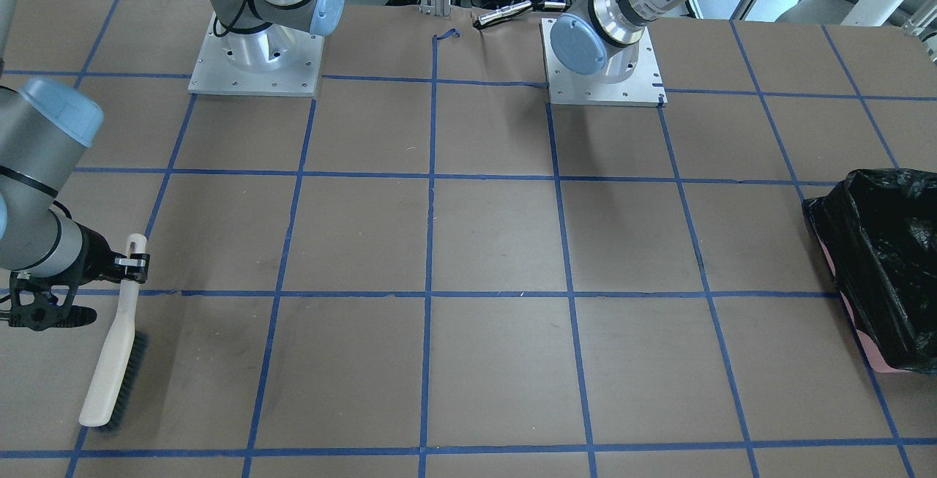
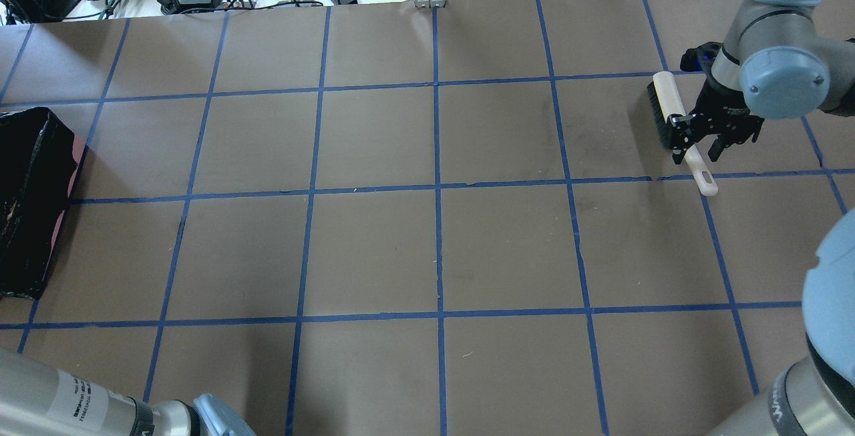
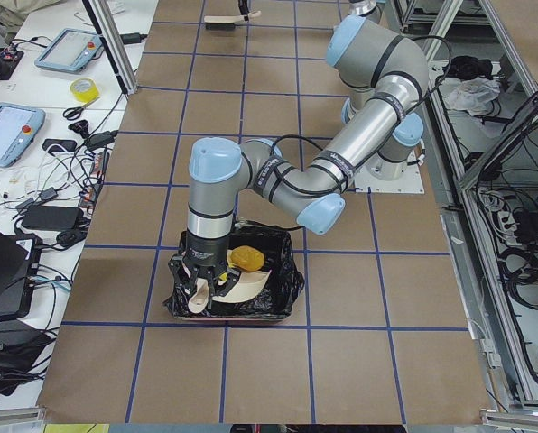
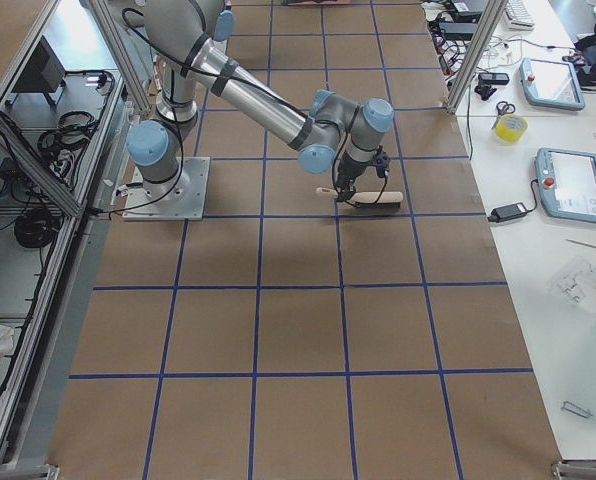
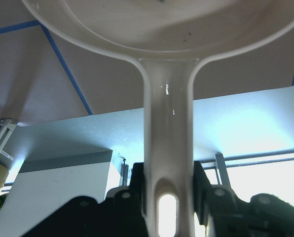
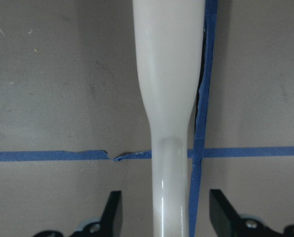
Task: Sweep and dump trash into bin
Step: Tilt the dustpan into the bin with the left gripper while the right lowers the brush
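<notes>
The bin [image 3: 282, 287], pink and lined with a black bag, stands at the table's left end; it also shows in the overhead view [image 2: 27, 202] and the front view [image 1: 889, 266]. My left gripper [image 3: 201, 287] is shut on the handle of the beige dustpan [image 5: 167, 123] and holds it tilted over the bin. A golden-brown lump [image 3: 248, 259] sits at the pan's upper part above the bag. A yellow trash piece shows beside it. My right gripper [image 2: 698, 145] is open, its fingers astride the handle of the brush [image 2: 668, 105], which lies on the table.
The brown paper table carries a blue tape grid [image 2: 437, 185]. The two arm bases [image 1: 256, 61] [image 1: 604, 61] stand at the robot's edge. Tablets and a tape roll [image 3: 84, 90] lie on the white bench beyond the far edge.
</notes>
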